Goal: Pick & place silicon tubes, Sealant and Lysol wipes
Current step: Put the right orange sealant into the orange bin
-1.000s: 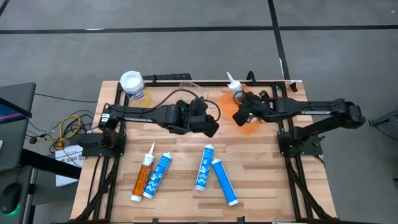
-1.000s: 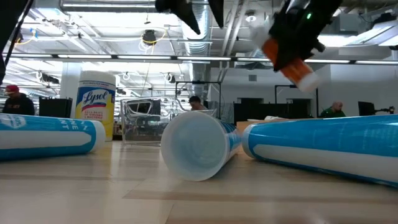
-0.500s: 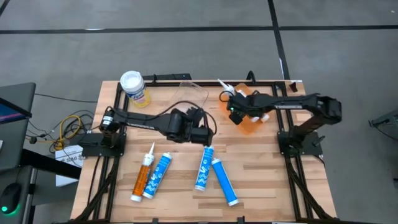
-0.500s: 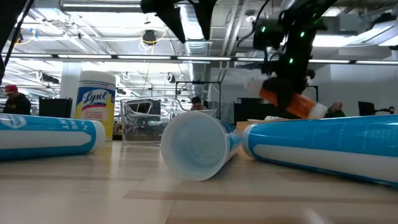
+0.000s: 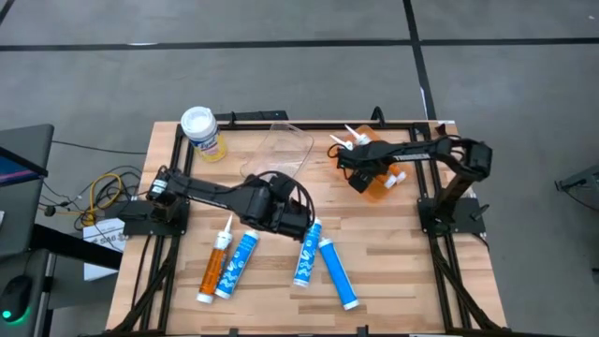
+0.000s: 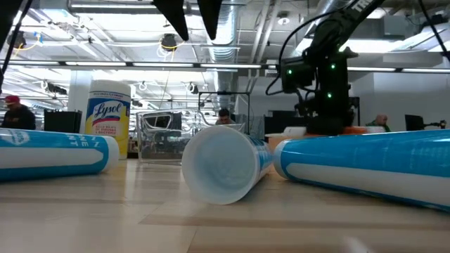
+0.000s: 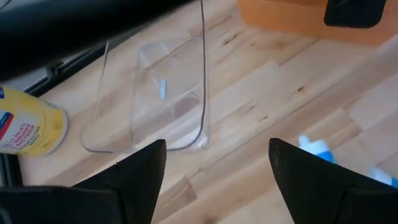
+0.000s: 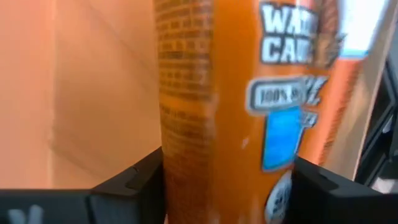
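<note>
My right gripper (image 5: 360,170) is over the orange bin (image 5: 379,187) at the far right, opening around an orange cartridge (image 8: 230,112) to let it go whose white nozzle (image 5: 337,142) points toward the far left. My left gripper (image 5: 298,223) is open and empty above the table's middle, just over the near pair of blue tubes (image 5: 307,251) (image 5: 337,273). In its wrist view (image 7: 214,168) nothing is between the fingers. An orange tube (image 5: 215,267) and a blue tube (image 5: 239,262) lie flat at the near left. The Lysol wipes (image 5: 201,131) stand upright at the far left corner. The orange cartridge's printed body (image 8: 186,155) is between my right gripper's two opening fingers, which lie across it. The fingers come from above, down into the orange bin. Whether the cartridge rests on the bin's floor I cannot tell.
A clear plastic tray (image 5: 285,145) lies at the far middle, between the wipes and the orange bin; it also shows in the left wrist view (image 7: 155,93). In the low view the blue tubes (image 6: 365,165) lie across the foreground. Bare wood lies along the near right.
My right gripper has gone down and a little toward the table's left with the orange cartridge, lowering it from high above the table into the orange bin. My left gripper has moved toward the table's near edge, over the blue tubes, staying open.
</note>
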Available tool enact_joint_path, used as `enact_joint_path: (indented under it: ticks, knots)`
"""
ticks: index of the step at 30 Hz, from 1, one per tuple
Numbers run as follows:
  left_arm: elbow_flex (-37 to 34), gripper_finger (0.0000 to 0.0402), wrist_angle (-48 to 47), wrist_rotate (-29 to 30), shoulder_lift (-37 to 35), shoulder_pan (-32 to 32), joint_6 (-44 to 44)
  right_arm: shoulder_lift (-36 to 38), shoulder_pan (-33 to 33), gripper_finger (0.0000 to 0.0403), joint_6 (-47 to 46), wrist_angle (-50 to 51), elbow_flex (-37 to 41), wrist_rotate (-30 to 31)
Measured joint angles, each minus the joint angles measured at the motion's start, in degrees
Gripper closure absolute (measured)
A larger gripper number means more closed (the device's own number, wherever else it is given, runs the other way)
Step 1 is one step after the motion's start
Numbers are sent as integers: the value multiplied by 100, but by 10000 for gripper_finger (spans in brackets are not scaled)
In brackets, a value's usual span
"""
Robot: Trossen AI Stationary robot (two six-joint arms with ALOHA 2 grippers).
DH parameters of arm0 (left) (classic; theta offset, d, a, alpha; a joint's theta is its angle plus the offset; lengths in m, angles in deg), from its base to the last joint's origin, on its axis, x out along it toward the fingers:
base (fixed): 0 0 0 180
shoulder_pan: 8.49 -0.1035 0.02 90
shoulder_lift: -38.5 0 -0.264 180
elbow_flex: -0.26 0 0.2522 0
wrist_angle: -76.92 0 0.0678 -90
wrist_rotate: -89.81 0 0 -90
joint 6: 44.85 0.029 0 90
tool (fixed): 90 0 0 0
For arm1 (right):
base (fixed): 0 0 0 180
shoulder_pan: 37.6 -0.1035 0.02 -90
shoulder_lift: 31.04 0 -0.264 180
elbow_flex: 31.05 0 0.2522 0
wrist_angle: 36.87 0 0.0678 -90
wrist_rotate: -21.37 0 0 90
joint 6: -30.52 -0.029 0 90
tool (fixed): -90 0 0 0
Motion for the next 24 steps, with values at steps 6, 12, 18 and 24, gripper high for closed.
enact_joint_path:
  ticks: [6,12,18,24]
  knots:
    - [0,126,-77,-155,0,88,2,-158,-1,173,5,106,-7,-70]
    - [0,126,-166,-289,0,81,4,-39,-49,167,3,216,-2,-42]
    - [0,126,-166,-318,0,83,4,112,53,168,-4,425,0,-17]
    - [0,126,-164,-455,0,81,9,148,153,168,-4,551,0,-29]
